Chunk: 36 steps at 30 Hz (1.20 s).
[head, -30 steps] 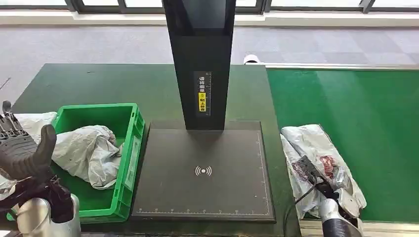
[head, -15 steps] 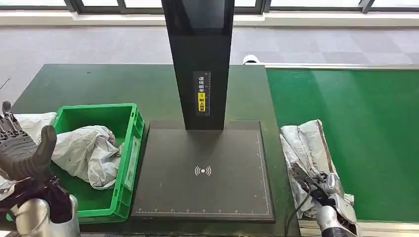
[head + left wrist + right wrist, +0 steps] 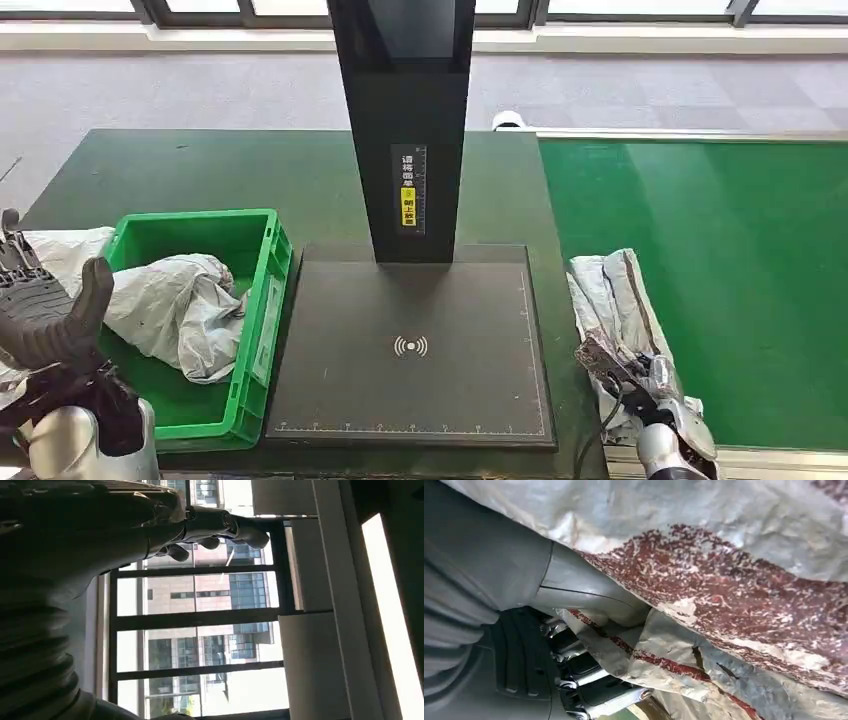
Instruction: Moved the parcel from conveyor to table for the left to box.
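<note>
Fingers (image 3: 594, 680) of right hand (image 3: 655, 395) clamped on parcel (image 3: 620, 300), now bunched up, dragged nearer; lift toward table (image 3: 200, 165) next.

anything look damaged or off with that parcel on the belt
Yes. The parcel that the right hand grips at the conveyor's edge is crumpled, with a rough reddish-brown scuffed patch on its wrap.

This looks like a parcel-sorting station in a logistics or warehouse test hall. A green conveyor belt (image 3: 700, 280) runs at three o'clock beside a dark green table (image 3: 230, 170), where a black scanning stand (image 3: 410, 130) rises over a flat reader pad (image 3: 410, 350), with a green plastic crate (image 3: 255, 300) at nine o'clock. Grey carpet floor (image 3: 200, 90) and tall windows (image 3: 600, 8) lie at twelve o'clock.
</note>
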Available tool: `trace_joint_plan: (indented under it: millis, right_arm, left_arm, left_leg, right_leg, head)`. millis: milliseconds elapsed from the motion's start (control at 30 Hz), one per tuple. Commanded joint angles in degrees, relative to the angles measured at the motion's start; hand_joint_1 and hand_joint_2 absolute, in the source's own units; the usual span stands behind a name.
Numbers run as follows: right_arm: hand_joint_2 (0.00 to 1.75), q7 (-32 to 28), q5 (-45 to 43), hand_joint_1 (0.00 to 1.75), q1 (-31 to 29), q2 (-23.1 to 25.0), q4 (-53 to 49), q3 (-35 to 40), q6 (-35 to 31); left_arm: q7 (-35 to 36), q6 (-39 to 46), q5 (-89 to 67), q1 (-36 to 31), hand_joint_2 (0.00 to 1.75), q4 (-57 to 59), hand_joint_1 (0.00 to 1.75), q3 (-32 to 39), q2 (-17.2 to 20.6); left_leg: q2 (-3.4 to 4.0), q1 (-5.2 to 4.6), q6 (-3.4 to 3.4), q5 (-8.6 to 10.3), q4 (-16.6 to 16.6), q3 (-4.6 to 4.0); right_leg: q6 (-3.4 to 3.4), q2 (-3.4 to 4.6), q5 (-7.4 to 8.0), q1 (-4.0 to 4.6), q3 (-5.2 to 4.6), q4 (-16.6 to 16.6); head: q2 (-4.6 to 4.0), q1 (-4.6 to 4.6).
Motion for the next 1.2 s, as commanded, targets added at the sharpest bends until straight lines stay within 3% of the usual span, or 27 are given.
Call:
trace_joint_plan:
  millis: [33, 133, 333, 700, 733, 767, 867, 967, 1133, 1200]
  right_arm:
    - [1.75, -5.83, 1.46, 1.75, 2.41, 4.52, -16.31, 1.45, -20.15]
    - [1.75, -5.35, 1.05, 1.75, 4.84, 7.42, -35.47, 1.08, -23.52]
    - [1.75, -16.39, -5.03, 1.75, 7.18, 8.94, -42.43, 1.09, -42.0]
    - [1.75, -16.72, -5.13, 1.75, 7.42, 9.03, -42.13, 1.2, -42.45]
    - [1.75, -31.41, -12.6, 1.75, 6.7, 13.44, -45.36, -3.16, -48.94]
    - [1.75, -34.19, -14.86, 1.75, 7.21, 14.95, -46.81, -3.91, -48.94]
    - [1.75, -31.19, -13.65, 1.75, 8.21, 13.76, -47.6, -1.38, -48.94]
    - [1.75, -27.2, -11.86, 1.75, 6.71, 10.66, -43.64, 4.1, -47.24]
    - [1.75, -23.77, -4.24, 1.75, 1.45, 8.86, -30.26, 20.81, -35.32]
    - [1.75, -22.27, -2.19, 1.75, -1.02, 9.39, -22.11, 26.46, -35.46]
  left_arm:
    - [-1.92, 1.54, 0.72, 3.8, 1.75, -3.02, 0.0, 4.17, -1.82]
    - [-2.23, -0.78, 1.17, 5.38, 1.75, -4.78, 0.0, 5.67, -4.17]
    - [-2.05, 1.12, -0.2, 2.04, 1.75, -1.15, 0.0, 2.41, -2.88]
    - [-2.06, 1.42, -0.26, 1.86, 1.75, -0.8, 0.0, 2.21, -2.65]
    - [-1.88, 1.71, -0.21, 0.86, 1.75, 0.32, 0.0, 1.08, -1.88]
    - [-1.64, 3.07, -0.92, -0.16, 1.75, 1.43, 0.0, 0.18, -1.36]
    - [-1.75, 5.01, -1.4, -0.93, 1.75, 2.51, 0.0, -1.24, -0.3]
    - [-1.72, 5.91, -0.6, -1.3, 1.75, 3.11, 0.0, -2.18, 0.99]
    - [-1.67, 5.14, -0.55, -4.58, 1.75, 6.85, 0.0, -5.32, 1.88]
    - [-1.74, 5.18, -1.26, -5.42, 1.75, 8.1, 0.0, -6.91, 2.19]
  left_leg:
    - [0.18, 0.01, -0.03, -0.03, -0.03, 0.04]
    - [0.41, -0.13, -0.02, -0.06, 0.06, -0.2]
    - [-0.21, -0.02, -0.04, 0.04, -0.01, -0.18]
    - [-0.09, 0.0, 0.0, 0.06, -0.03, -0.12]
    - [-0.09, -0.01, 0.0, 0.04, -0.01, -0.11]
    - [-0.09, 0.0, -0.01, 0.07, -0.06, -0.1]
    - [-0.32, -0.02, -0.04, 0.11, 0.0, -0.18]
    - [-0.07, 0.04, -0.05, 0.08, -0.06, -0.02]
    - [0.21, 0.08, -0.05, 0.1, -0.07, -0.06]
    - [0.31, 0.08, -0.08, 0.16, -0.14, -0.01]
  right_leg:
    - [-0.06, 0.17, 0.02, 0.02, -0.04, -0.01]
    - [-0.05, 0.42, 0.02, -0.13, -0.37, 0.23]
    - [-0.08, -0.21, -0.04, -0.02, -0.18, 0.05]
    - [-0.05, -0.08, 0.03, -0.01, -0.13, -0.03]
    - [-0.04, -0.07, 0.02, -0.03, -0.12, -0.01]
    - [-0.08, -0.08, 0.05, -0.01, -0.1, -0.06]
    - [-0.08, -0.32, 0.0, -0.03, -0.17, 0.03]
    - [-0.08, -0.06, 0.06, 0.05, -0.06, -0.05]
    - [-0.09, 0.21, 0.18, 0.06, -0.14, -0.06]
    - [-0.11, 0.3, 0.25, 0.08, -0.11, -0.11]
  head:
    - [-0.02, 0.0]
    - [-0.02, 0.0]
    - [-0.02, 0.0]
    - [-0.02, 0.0]
    - [-0.02, 0.0]
    - [-0.02, -0.02]
    - [-0.02, 0.0]
    - [-0.02, -0.02]
    - [0.0, 0.0]
    - [0.0, 0.0]
